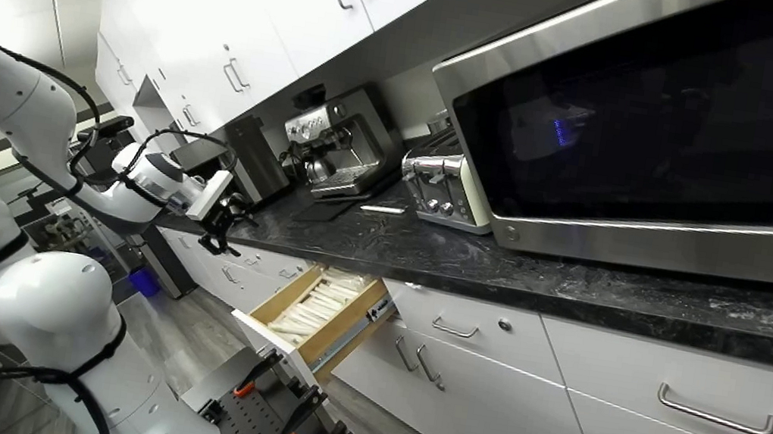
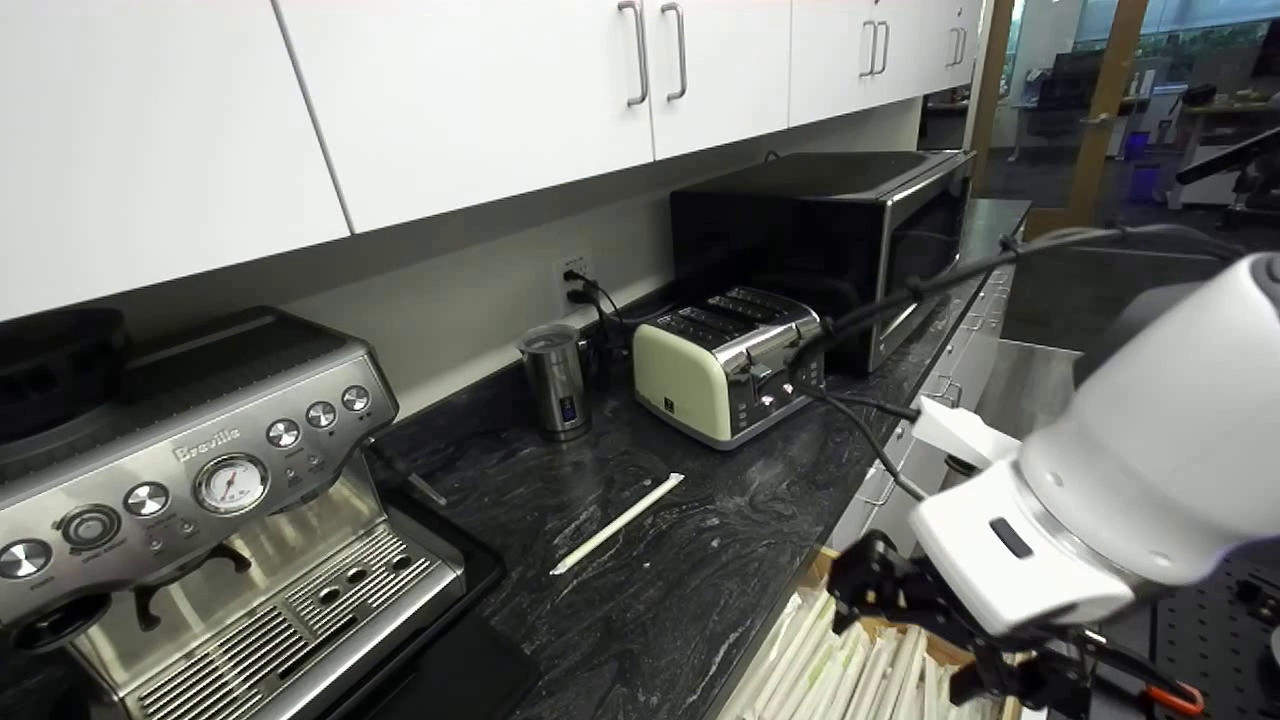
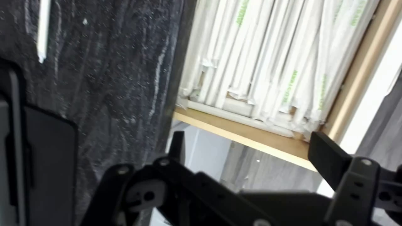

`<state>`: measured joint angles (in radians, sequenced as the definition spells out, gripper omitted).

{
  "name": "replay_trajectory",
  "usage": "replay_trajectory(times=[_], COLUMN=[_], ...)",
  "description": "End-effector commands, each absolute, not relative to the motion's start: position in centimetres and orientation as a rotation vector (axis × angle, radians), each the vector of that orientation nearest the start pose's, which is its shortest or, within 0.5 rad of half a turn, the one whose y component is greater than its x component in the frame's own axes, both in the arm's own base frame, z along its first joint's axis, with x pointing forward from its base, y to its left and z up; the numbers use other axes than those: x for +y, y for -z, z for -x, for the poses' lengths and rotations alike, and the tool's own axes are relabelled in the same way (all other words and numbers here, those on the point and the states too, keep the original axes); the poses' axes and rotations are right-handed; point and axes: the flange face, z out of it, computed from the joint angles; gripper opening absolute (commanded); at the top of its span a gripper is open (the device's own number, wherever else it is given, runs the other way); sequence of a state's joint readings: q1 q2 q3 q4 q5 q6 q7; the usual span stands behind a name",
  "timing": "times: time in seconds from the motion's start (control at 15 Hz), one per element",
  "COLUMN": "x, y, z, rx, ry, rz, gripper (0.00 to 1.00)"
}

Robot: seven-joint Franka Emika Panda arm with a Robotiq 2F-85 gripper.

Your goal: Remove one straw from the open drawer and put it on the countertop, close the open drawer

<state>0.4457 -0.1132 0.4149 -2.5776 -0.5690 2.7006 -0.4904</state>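
One paper-wrapped straw (image 2: 618,525) lies on the dark stone countertop (image 2: 640,625). It also shows in an exterior view (image 1: 382,209) and at the upper left of the wrist view (image 3: 43,28). The drawer (image 1: 349,325) stands pulled out, with pale wood sides and a white front. Many wrapped straws (image 3: 267,53) lie in it. My gripper (image 3: 248,136) is open, with its fingers wide apart and nothing between them. In the wrist view its fingertips appear across the drawer's wooden side wall (image 3: 226,125). In an exterior view the gripper (image 2: 905,640) overlaps the drawer, above the straws.
A coffee machine (image 2: 230,490), a steel frother jug (image 2: 556,385), a cream toaster (image 2: 690,385) and a microwave (image 1: 674,137) stand on the countertop. A black pegboard base with clamps (image 1: 256,420) sits before the drawer front. White cabinets (image 1: 232,18) hang above.
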Motion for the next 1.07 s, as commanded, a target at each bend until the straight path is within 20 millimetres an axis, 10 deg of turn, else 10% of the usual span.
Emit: replay_trajectory(times=[0.0,0.27,0.67,1.0], x=[34.6,33.2,34.4,35.6], y=[-30.3,-27.6,-27.4,-24.7], z=[-21.5,-15.4,-15.6,-11.0], rx=[2.409,2.596,2.585,2.658], ry=[-0.322,-0.273,-0.245,-0.167], rz=[-1.466,-1.173,-1.192,-0.799], gripper=[1.0,1.0,1.0,1.0])
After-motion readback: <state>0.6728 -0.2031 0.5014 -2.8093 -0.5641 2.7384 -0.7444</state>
